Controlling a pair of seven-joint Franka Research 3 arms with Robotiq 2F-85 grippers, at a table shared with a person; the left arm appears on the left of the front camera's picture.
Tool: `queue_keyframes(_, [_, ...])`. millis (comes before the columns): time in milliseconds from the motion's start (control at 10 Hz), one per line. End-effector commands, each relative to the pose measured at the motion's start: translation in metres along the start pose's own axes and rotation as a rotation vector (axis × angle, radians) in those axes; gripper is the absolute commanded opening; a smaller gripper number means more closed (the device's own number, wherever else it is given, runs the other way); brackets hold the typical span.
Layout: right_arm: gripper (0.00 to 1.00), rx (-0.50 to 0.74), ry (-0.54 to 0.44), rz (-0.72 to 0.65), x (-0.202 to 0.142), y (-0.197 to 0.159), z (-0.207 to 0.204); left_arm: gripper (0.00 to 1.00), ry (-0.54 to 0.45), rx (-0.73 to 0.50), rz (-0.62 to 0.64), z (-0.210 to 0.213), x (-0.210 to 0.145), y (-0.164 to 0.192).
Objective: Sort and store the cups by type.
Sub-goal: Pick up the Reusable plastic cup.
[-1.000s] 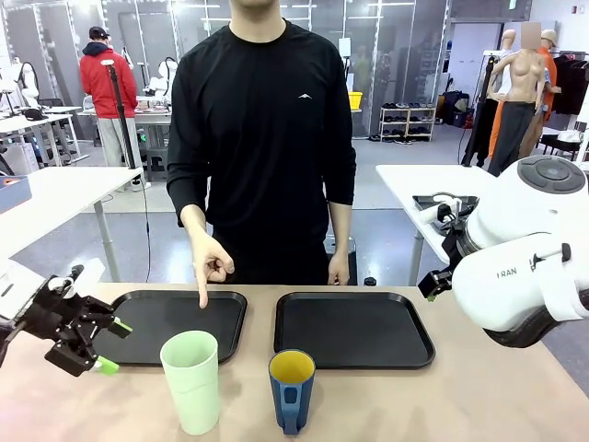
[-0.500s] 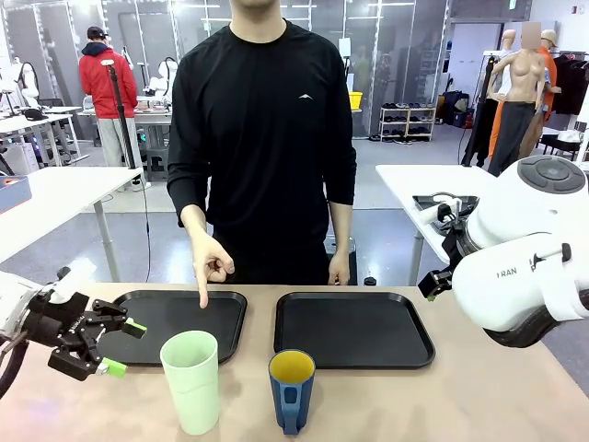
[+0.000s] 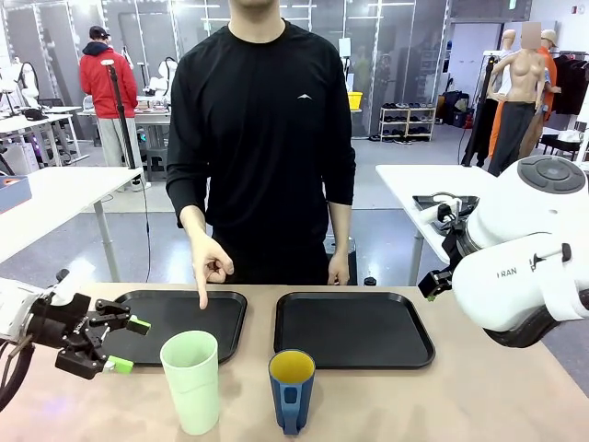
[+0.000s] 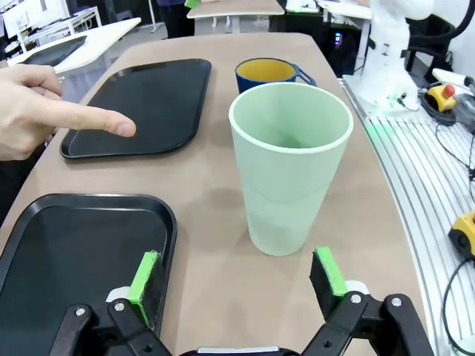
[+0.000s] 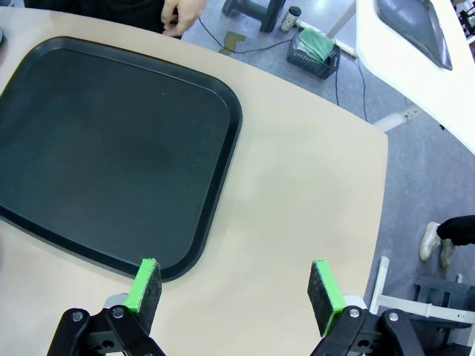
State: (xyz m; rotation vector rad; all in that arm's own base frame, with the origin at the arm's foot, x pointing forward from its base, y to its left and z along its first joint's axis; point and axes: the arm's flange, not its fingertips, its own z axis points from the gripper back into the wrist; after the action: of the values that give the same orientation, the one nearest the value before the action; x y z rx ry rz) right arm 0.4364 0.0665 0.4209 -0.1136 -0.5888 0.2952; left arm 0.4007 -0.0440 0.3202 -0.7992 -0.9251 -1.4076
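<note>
The pale mint-green tumbler (image 3: 190, 380) stands upright near the table's front edge, left of centre. To its right stands the dark blue mug (image 3: 292, 387) with a yellow inside, its handle facing the camera. My left gripper (image 3: 128, 345) is open, level with the tumbler and a short way to its left, not touching it. In the left wrist view the tumbler (image 4: 289, 167) stands just beyond my open left gripper (image 4: 237, 278), with the mug (image 4: 269, 72) behind it. My right gripper (image 5: 234, 285) is open and holds nothing, hovering over the right tray's corner.
Two black trays lie side by side, a left tray (image 3: 170, 322) and a right tray (image 3: 354, 329). The person's hand (image 3: 210, 267) points a finger down at the left tray. My right arm (image 3: 520, 258) is raised at the table's right side.
My left gripper has moved right toward the tumbler and levelled out. The cups, the person's pointing hand and the right arm have stayed put.
</note>
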Motion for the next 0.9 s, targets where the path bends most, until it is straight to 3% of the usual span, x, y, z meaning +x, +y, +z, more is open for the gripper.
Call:
queue_keyframes(0, [1.0,-0.001,0.0,0.005,-0.001,0.001,0.0,1.0,0.022,-0.015,0.001,0.003,0.002,-0.002])
queue_keyframes(200, [1.0,-0.001,0.0,0.005,-0.001,0.001,0.0,1.0,0.005,-0.004,-0.002,0.0,0.0,0.0])
queue_keyframes(800, [1.0,-0.001,0.0,0.005,-0.001,0.001,0.0,1.0,-0.192,-0.146,0.039,-0.023,-0.05,-0.005])
